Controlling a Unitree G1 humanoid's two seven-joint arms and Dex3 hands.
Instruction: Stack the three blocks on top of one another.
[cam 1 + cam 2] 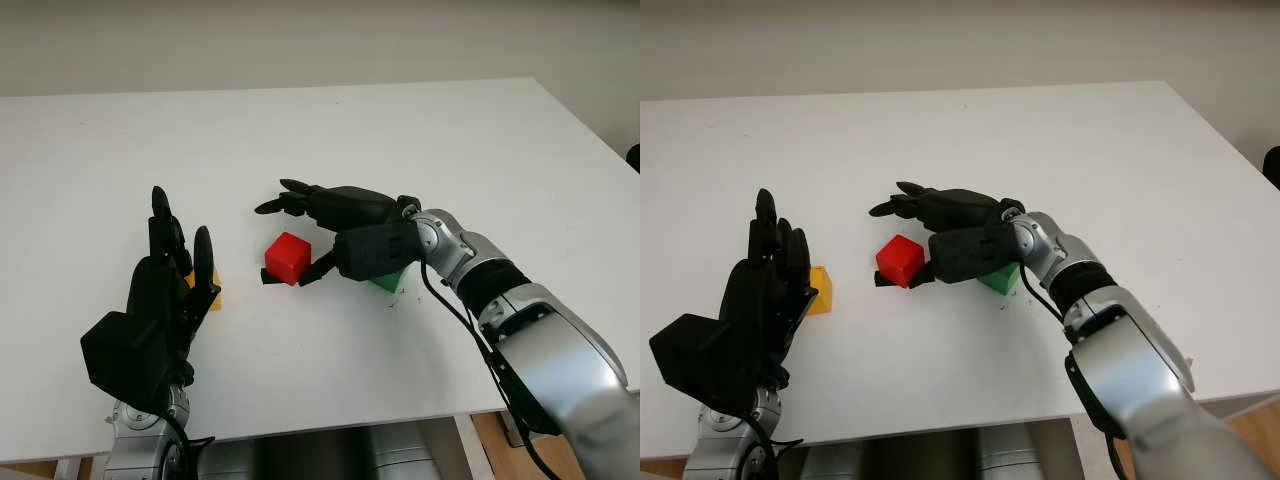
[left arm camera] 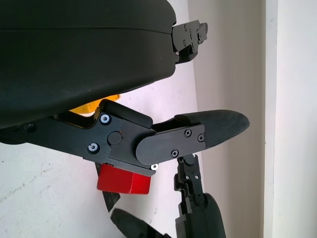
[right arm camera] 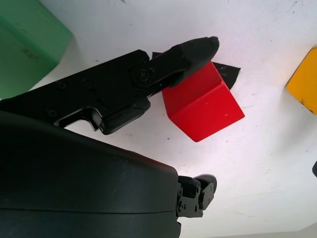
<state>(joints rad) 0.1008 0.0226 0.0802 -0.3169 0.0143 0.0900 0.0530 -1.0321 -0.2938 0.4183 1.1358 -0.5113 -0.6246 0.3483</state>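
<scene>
White counter (image 1: 420,130) under a pale wall, carrying three blocks in a loose row, none stacked. Red block (image 1: 288,258) near the middle, sitting flat on the counter. Right robot hand (image 1: 315,235) reaching in from the right and cupped around it: long fingers (image 1: 300,195) arched over the far side, thumb tip pressed to the near right face in the right wrist view, fingers spread open, not closed on it. Green block (image 1: 998,278) just right of the red one, mostly covered by that hand's palm. Yellow block (image 1: 820,290) well to the left of the red one, partly hidden behind the left robot hand (image 1: 165,290). Left robot hand released, holding nothing, raised at the near left edge of the counter, fingertips pointing away toward the wall.
</scene>
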